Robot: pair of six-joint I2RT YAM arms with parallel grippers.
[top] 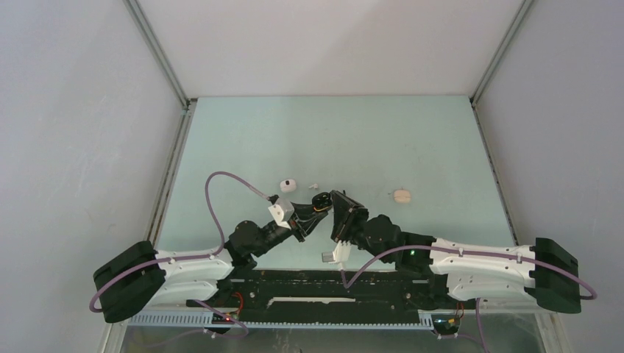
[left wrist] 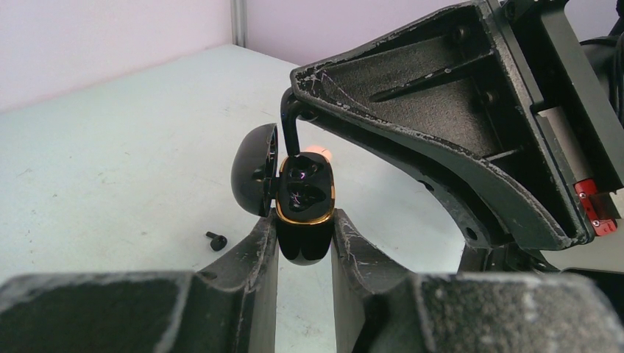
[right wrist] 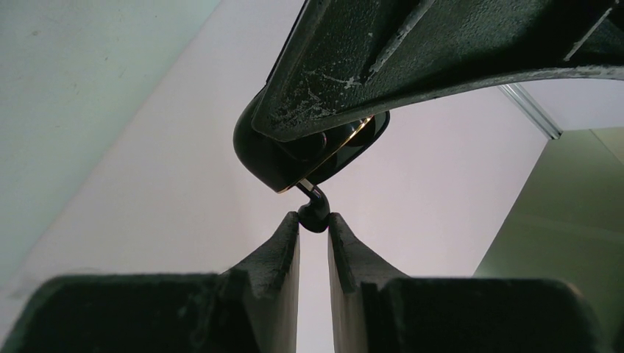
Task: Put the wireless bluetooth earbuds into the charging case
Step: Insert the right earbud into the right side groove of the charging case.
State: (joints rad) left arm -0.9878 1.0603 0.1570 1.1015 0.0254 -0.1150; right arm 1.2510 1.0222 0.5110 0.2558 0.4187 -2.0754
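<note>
- Left pincer (top: 315, 212), seen from above, is pressed onto the black charging case (top: 321, 200), which is held off the table (top: 243, 140) near its middle. The right pincer (top: 337, 200) is brought tip to tip with it from the right.
- Beyond the two pincers a white case (top: 288, 184) is laid on the table, with a small white earbud (top: 313, 185) near it on the right. A peach case (top: 402, 195) is set well apart, farther right.
- In the left wrist view the charging case (left wrist: 303, 213) is pinched upright between the left pincer's fingers (left wrist: 254, 257). Its gold rim is turned towards the camera and its lid (left wrist: 254, 169) is swung open to the left.
- A black earbud (left wrist: 289, 125) is held at the tip of the right pincer (left wrist: 309, 88), and its lower end is placed at the top edge of the case's opening. Whether it is seated cannot be told.
- A second black earbud (left wrist: 215, 240) is left lying on the table, apart from the case.
- In the right wrist view the right pincer (right wrist: 314, 224) is closed on the black earbud (right wrist: 315, 213). The open case (right wrist: 268, 158) is seen directly above the earbud and touching it, partly covered by a finger of the left pincer (right wrist: 441, 51).
</note>
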